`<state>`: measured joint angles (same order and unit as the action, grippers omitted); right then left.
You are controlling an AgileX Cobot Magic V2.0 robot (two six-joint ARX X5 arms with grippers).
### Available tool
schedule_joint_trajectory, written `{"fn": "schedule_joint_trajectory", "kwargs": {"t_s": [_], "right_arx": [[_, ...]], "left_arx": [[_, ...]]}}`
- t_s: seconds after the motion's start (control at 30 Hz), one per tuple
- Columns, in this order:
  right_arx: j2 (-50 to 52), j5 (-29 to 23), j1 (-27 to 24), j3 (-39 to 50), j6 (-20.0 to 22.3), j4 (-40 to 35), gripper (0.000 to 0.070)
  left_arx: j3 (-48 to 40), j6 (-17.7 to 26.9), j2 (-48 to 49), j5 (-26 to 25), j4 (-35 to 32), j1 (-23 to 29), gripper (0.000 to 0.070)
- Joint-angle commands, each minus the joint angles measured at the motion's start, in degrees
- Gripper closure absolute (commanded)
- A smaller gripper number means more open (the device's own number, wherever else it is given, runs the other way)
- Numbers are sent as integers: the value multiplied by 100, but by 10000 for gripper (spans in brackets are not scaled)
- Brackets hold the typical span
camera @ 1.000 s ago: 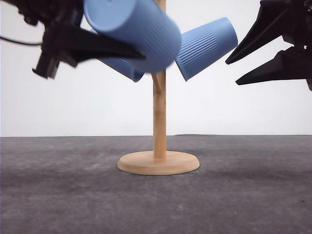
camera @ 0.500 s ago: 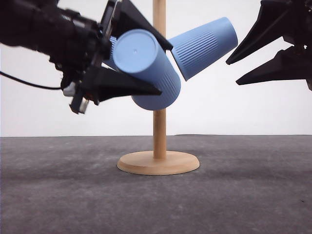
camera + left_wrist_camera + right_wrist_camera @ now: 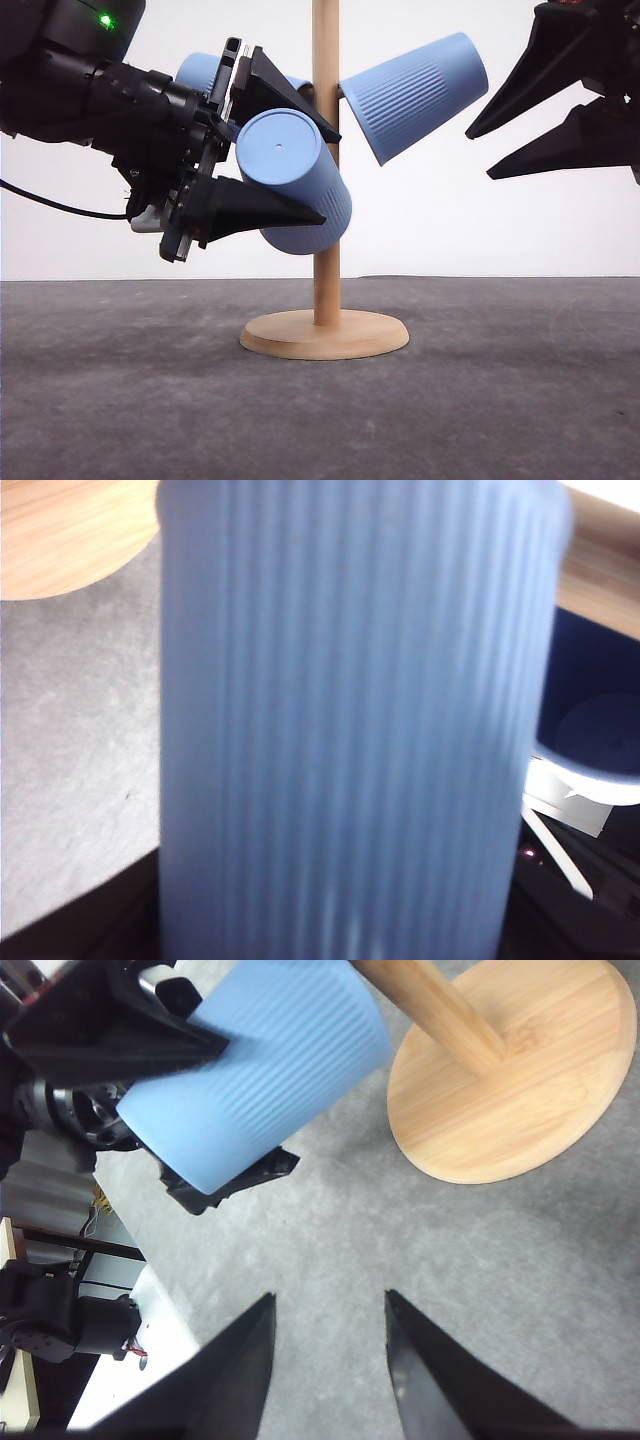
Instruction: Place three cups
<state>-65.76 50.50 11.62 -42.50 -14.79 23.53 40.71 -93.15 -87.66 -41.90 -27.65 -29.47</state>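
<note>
A wooden stand point(image 3: 326, 333) with an upright pole point(image 3: 326, 40) holds a light-blue ribbed cup point(image 3: 415, 95) tilted on its right peg. A second cup point(image 3: 199, 71) sits on the left side, mostly hidden behind my left arm. My left gripper point(image 3: 328, 175) is shut on a third cup point(image 3: 293, 180), held tilted beside the pole, its flat base toward the camera. The held cup's ribbed wall point(image 3: 350, 720) is close in the left wrist view, and it also shows as the cup point(image 3: 260, 1080) in the right wrist view. My right gripper point(image 3: 479, 153) hangs open at the upper right, clear of the cups.
The stand's round base point(image 3: 510, 1080) rests on a dark grey mat point(image 3: 500, 400). A cup's dark interior point(image 3: 600, 720) shows beside the held cup. The right gripper point(image 3: 329, 1298) hovers open over bare mat. A white wall stands behind.
My left gripper has carried its cup back from nearer the camera and slightly down, to beside the pole. The right arm and the right-hand cup have not moved.
</note>
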Motion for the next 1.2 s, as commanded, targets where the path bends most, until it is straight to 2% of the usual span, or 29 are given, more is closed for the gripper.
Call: {"fn": "schedule_joint_trajectory", "kwargs": {"t_s": [0.0,0.27,0.5,0.83,1.17], "right_arx": [[-35,-7,20,-26,93,-26,482],[-35,-7,20,-26,90,16,482],[-35,-4,20,-26,87,80,482],[-35,-7,20,-26,87,98,482],[-35,-69,20,-26,87,135,482]], "left_arx": [[50,-38,-15,-30,-72,11,135],[50,-158,-15,-378,-486,11,132],[50,-175,-13,-752,-507,15,132],[50,120,-13,-1180,-185,13,133],[48,509,20,-1610,-166,-17,139]]}}
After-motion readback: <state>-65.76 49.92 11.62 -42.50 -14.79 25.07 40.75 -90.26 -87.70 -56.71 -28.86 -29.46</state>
